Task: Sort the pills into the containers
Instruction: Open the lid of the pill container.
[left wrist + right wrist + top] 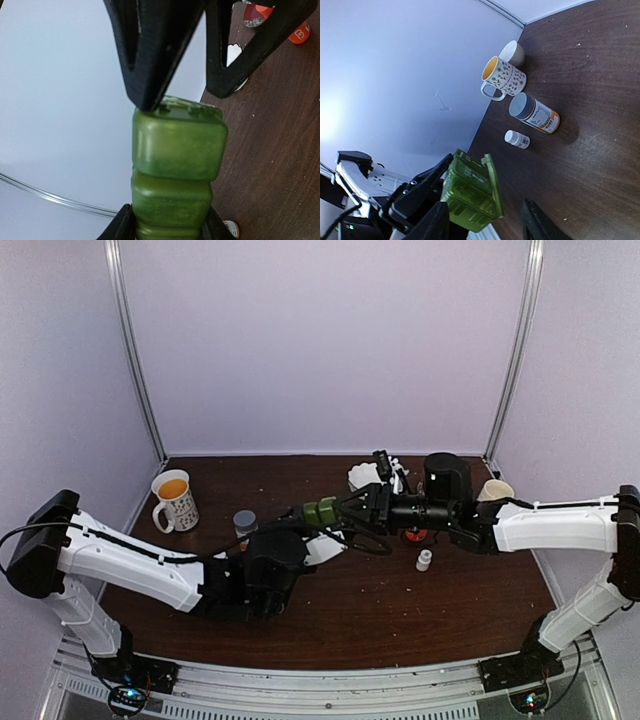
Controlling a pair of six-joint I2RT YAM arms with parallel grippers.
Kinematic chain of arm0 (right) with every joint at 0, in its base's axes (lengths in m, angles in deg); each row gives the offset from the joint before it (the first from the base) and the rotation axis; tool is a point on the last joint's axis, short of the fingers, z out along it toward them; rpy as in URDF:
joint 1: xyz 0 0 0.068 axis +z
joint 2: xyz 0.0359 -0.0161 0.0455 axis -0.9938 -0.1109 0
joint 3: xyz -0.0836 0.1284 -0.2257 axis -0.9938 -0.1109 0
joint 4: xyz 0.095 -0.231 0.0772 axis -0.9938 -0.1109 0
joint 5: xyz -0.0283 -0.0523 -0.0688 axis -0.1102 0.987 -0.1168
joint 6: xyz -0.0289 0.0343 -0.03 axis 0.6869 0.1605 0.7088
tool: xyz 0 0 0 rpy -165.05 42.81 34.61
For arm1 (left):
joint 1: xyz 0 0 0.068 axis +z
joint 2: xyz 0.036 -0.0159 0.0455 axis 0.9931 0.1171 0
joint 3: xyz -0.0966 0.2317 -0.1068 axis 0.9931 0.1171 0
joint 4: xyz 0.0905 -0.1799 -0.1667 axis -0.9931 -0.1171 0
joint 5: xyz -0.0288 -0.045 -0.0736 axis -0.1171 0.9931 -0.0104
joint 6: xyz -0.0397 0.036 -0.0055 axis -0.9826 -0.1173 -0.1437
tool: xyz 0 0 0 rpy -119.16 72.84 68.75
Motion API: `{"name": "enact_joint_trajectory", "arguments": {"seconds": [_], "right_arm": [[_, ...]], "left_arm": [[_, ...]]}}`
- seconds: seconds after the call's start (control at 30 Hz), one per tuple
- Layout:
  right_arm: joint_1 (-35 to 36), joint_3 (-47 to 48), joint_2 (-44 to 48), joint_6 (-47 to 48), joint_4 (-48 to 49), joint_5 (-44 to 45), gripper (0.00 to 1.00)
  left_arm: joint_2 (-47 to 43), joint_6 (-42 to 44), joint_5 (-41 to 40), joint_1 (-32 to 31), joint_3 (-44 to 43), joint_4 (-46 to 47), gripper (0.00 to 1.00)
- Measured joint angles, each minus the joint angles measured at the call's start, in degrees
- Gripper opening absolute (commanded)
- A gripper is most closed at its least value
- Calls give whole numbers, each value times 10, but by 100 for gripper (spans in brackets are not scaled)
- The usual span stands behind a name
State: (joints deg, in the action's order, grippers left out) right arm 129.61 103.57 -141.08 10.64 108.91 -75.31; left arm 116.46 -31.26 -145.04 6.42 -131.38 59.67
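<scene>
Two grippers: are meeting in mid-air over the middle of the table, both busy with one pill box.
Left gripper (pixel 167 227): is clamping the near end of the pill box (pixel 175 150) between its fingers and holding it clear of the table. The strip is pointing toward the right arm, I'd judge to give that arm a steady target.
Right gripper (pixel 343 510): is standing with jaws parted and gripping nothing. One black fingertip is touching the rim of the box's end cell while the other is hanging apart beside it. To me it is looking like a pry at a lid.
Pill box: is showing as glossy, translucent green plastic, rounded square cells in a short strip. From the right wrist view an end lid seems to be standing ajar, though I cannot be sure.
Pills: are not showing anywhere I can pick out, being too small to tell from the pale flecks on the wood.
Table (pixel 600 150): is lying below, dark brown, dull and grainy.
Far left: a patterned mug (pixel 502 76), yellow inside, is standing by the wall. A grey-capped orange bottle (pixel 535 114) and a small white bottle (pixel 517 139) are sitting just beside it, well apart from the work.
</scene>
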Motion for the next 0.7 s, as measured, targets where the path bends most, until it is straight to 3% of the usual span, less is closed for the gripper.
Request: {"name": "enact_joint_trajectory", "arguments": {"seconds": [0.17,0.37,0.7], "right_arm": [[-1,5,-4,-4,1,-13,27],[-1,5,-5,-15,3,-24,22],[-3,5,-14,-23,16,-21,36]], "left_arm": [[9,13,-3,0,0,3,34],[13,21,-5,0,0,5,34],[16,45,-23,-1,0,23,34]]}}
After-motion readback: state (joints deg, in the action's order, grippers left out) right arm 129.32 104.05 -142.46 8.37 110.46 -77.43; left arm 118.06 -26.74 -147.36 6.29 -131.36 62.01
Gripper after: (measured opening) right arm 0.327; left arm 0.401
